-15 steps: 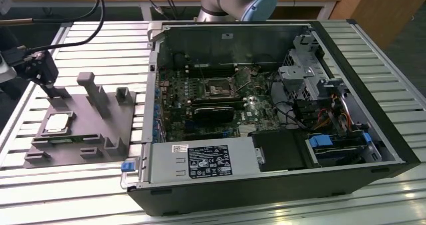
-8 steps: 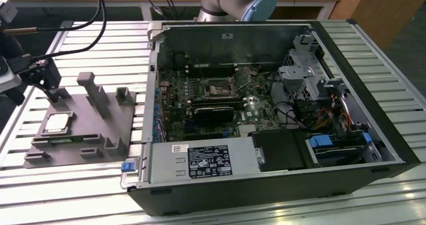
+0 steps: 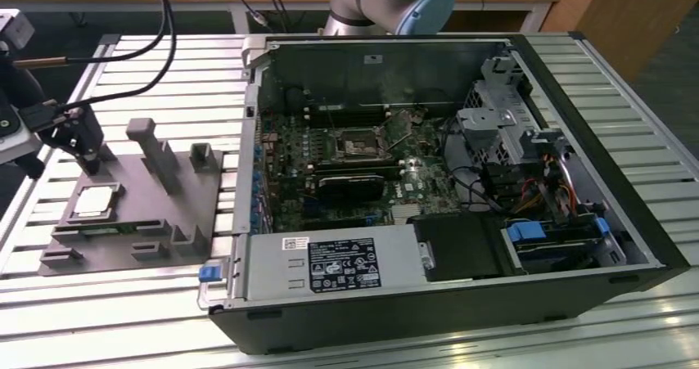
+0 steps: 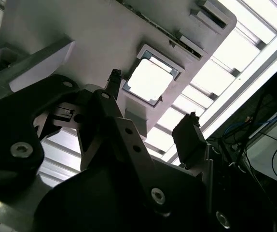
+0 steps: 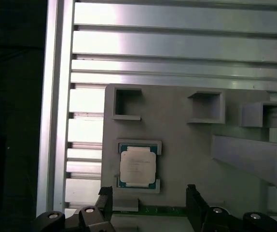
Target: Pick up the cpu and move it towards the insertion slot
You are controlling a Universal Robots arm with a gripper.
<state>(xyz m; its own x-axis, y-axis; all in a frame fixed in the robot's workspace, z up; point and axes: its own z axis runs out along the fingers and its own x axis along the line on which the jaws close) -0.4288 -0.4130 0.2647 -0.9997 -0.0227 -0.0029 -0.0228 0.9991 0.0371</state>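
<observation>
Silvery cpu (image 5: 137,166) lies flat in a recess of the grey fixture (image 3: 164,213), on the exterior view's left. Gripper (image 5: 148,199) is open just beside the cpu, holding nothing. Insertion slot (image 3: 358,145) is well apart, toward the exterior view's right

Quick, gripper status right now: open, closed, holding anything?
Gripper: open, holding nothing; the flat square silvery-topped cpu lies untouched in its pocket on the grey plastic fixture.
</observation>
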